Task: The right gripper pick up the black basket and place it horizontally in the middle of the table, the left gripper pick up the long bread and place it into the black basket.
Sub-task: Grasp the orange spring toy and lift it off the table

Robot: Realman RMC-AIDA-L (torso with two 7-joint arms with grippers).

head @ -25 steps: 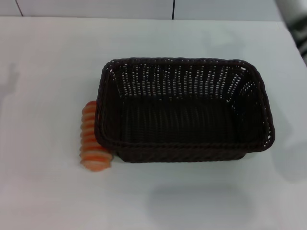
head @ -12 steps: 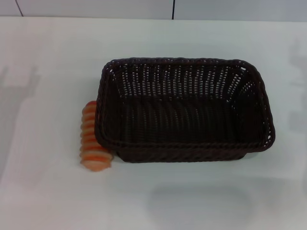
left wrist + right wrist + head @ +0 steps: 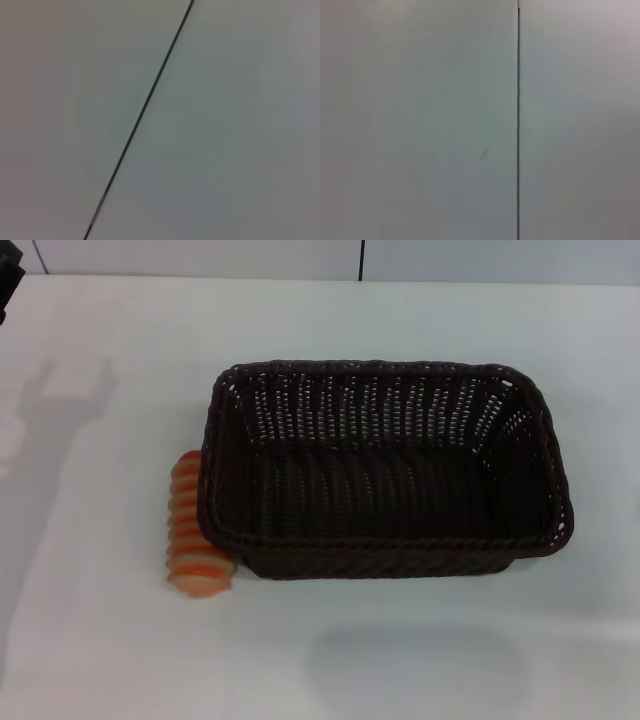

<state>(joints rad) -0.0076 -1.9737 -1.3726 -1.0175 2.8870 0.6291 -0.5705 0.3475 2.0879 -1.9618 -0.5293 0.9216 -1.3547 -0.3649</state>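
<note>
Our basket (image 3: 385,470) lying lengthwise mid-surface (image 3: 120,640), bread (image 3: 195,530) touching its left end wall, partly under the rim, wide bare room all round, left tool (image 3: 8,275) barely showing at far-left corner, grip we cannot tell, right tool unseen

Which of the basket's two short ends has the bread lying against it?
The black basket's end on the robot's left: the long bread lies outside along it, partly tucked under the rim. The opposite end has nothing beside it.

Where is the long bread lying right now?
In the head view, the long bread lies on the table, against the left end of the black basket, outside it.
</note>
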